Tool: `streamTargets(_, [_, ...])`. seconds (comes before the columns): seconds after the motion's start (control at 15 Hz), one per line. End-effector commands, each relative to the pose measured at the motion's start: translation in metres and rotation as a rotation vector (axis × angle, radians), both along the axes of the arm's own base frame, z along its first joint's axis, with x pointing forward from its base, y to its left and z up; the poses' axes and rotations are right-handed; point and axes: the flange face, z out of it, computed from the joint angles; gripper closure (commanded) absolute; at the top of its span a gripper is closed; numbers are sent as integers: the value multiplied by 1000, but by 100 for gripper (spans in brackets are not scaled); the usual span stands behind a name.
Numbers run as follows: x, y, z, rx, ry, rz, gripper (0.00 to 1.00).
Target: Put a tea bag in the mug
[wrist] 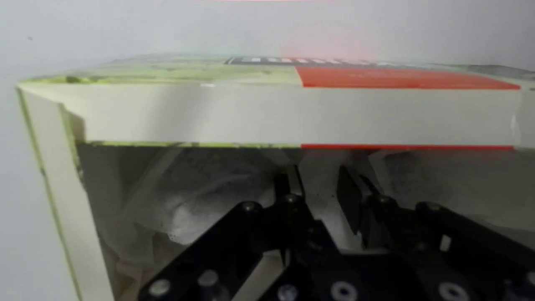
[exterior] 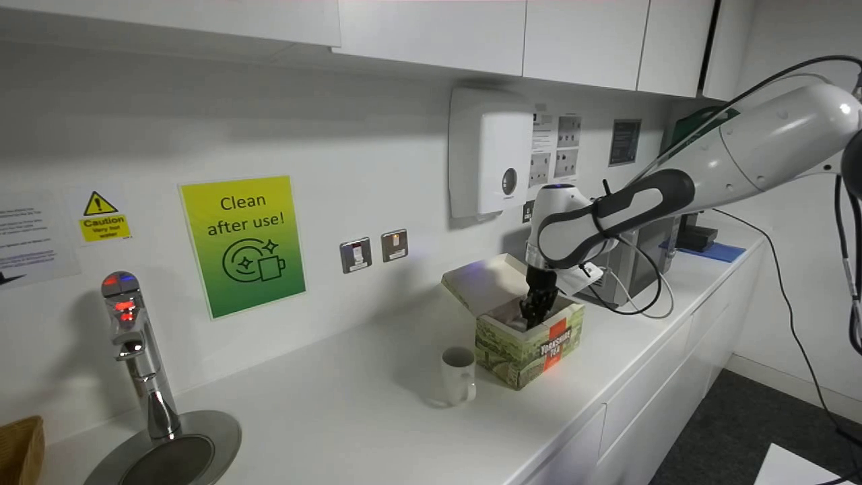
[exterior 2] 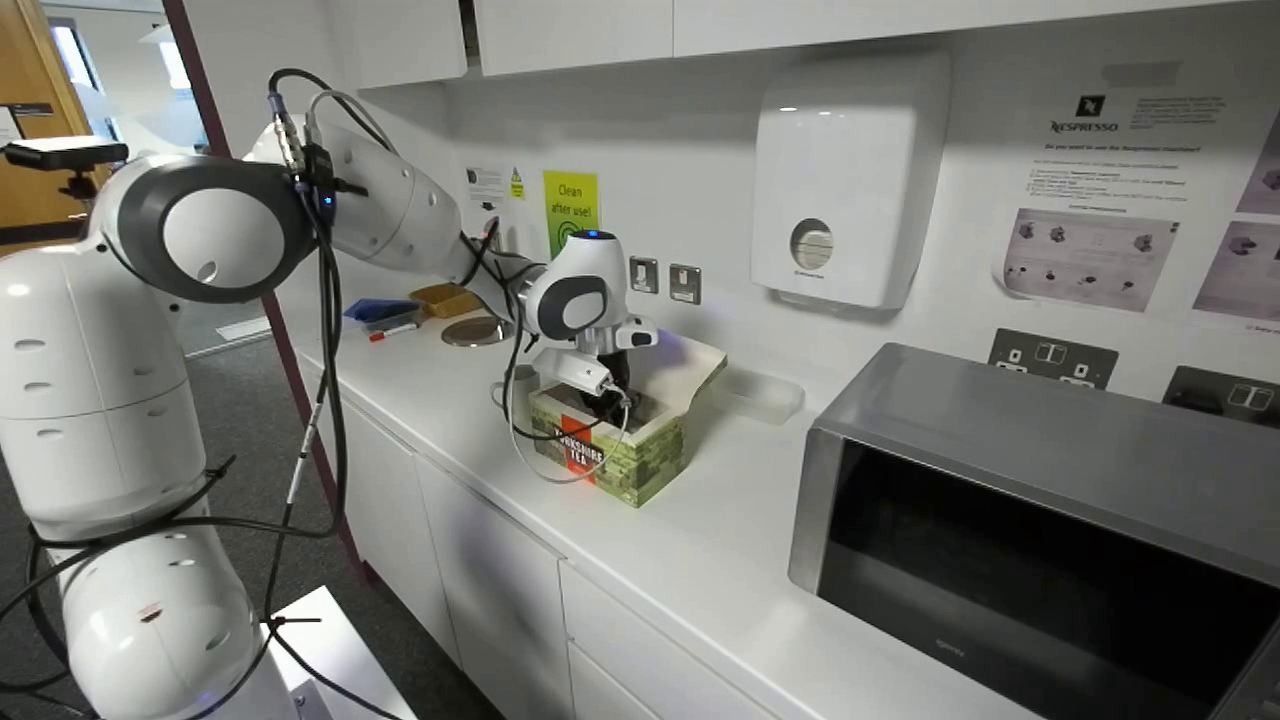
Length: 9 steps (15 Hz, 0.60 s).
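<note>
The small white mug [exterior: 458,380] stands upright on the counter beside the open Yorkshire Tea box [exterior: 502,353]. In an exterior view the mug [exterior 2: 523,388] shows partly behind the box and a cable. My gripper [exterior: 537,316] points down with its fingers inside the box [exterior 2: 652,465]. In the wrist view my gripper [wrist: 321,186] has its fingers apart, with pale paper seen in the gap. White tea bags [wrist: 205,196] lie in the dark inside the box, below its cream rim [wrist: 200,115]. I cannot tell whether the fingers touch a bag.
The box's raised lid [exterior: 481,279] leans toward the wall. A microwave [exterior 2: 1000,540] stands further along the counter, and a clear plastic tray [exterior 2: 765,397] lies near the wall. A paper dispenser [exterior: 481,155] hangs above. A tap [exterior: 145,364] and basin stand at the far end.
</note>
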Motion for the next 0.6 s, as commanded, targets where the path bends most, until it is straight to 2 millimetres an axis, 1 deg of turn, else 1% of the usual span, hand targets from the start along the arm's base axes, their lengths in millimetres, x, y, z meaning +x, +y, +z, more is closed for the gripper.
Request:
streamTargets(0.0, [0, 3, 17, -6, -1, 16, 98])
streamTargets(0.07, [-2, 5, 20, -9, -6, 21, 100])
streamTargets(0.53, [-14, 22, 48, -29, -61, 80, 100])
